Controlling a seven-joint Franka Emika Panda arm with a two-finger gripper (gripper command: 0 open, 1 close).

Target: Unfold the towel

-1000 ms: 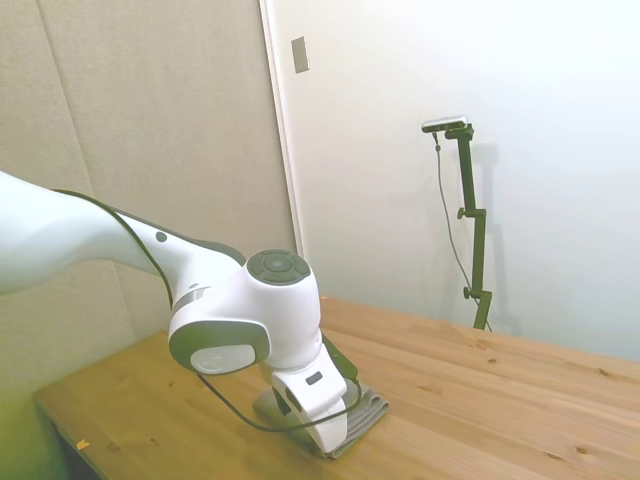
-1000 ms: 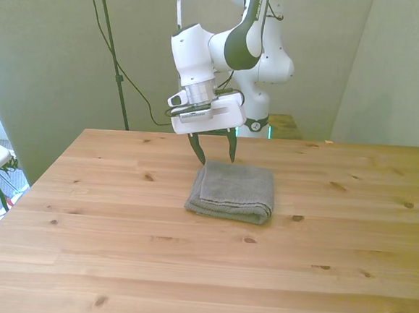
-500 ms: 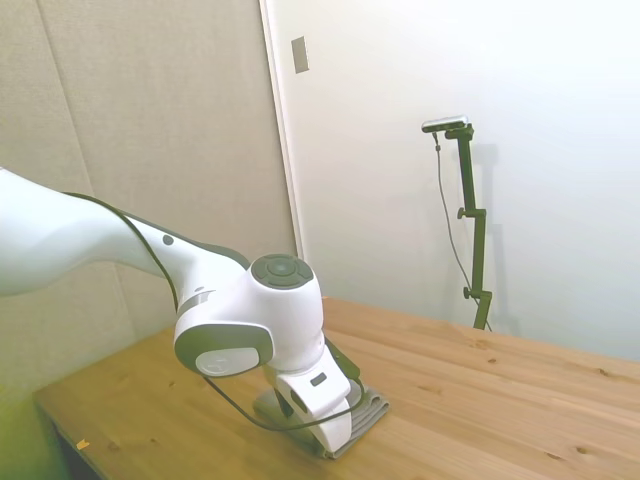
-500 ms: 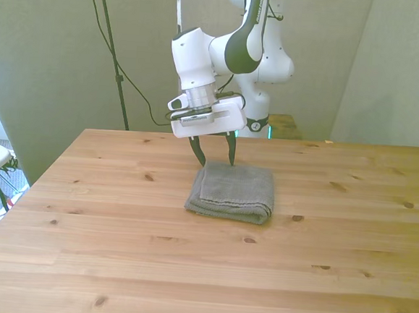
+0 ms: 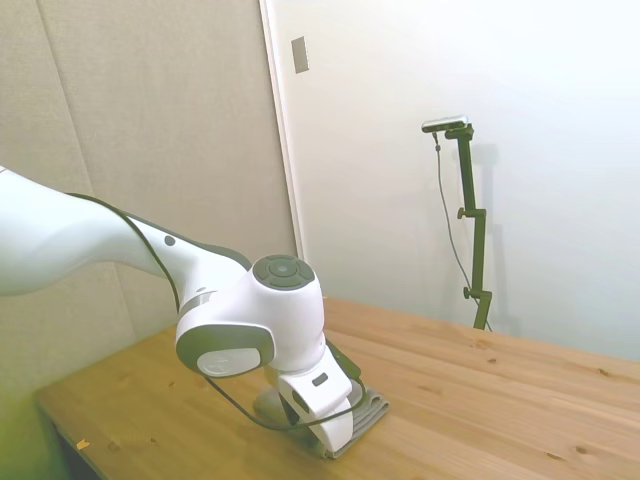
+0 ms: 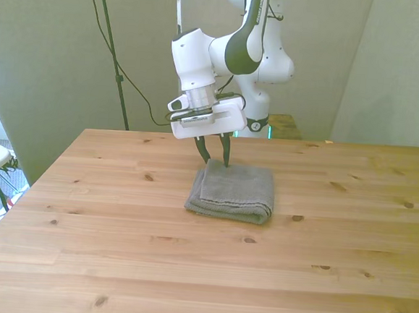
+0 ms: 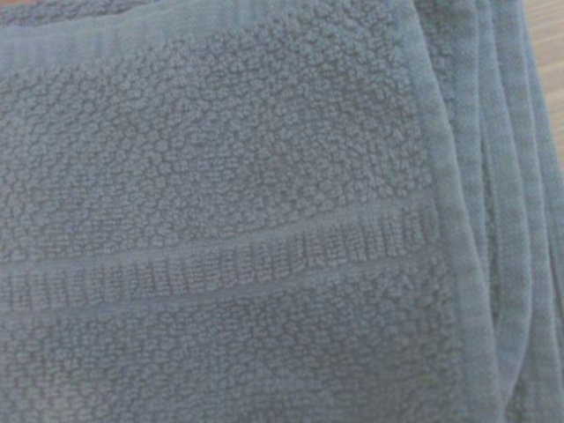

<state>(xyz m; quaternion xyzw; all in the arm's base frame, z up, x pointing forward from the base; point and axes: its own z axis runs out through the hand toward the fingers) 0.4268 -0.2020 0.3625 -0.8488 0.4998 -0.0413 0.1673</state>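
The towel (image 6: 237, 193) is a small grey folded rectangle lying on the wooden table (image 6: 186, 271), with stacked edges along its near side. My gripper (image 6: 216, 161) points down over its far corner on the front view's left, fingertips at the cloth. The fingers stand a narrow gap apart, open. In the side view the white wrist hides part of the towel (image 5: 373, 408), and a dark finger shows beside it. Terry cloth fills the wrist view, where the towel (image 7: 220, 220) shows a woven band and several layered edges (image 7: 493, 220) along one side.
The table (image 5: 480, 390) stretches wide around the towel. A black tripod leg and cable (image 6: 116, 55) stand behind the far edge on the front view's left. Walls close the space behind.
The fingers have drawn closer together over the towel's far corner, and the gripper has sunk slightly onto the cloth. The towel has not moved.
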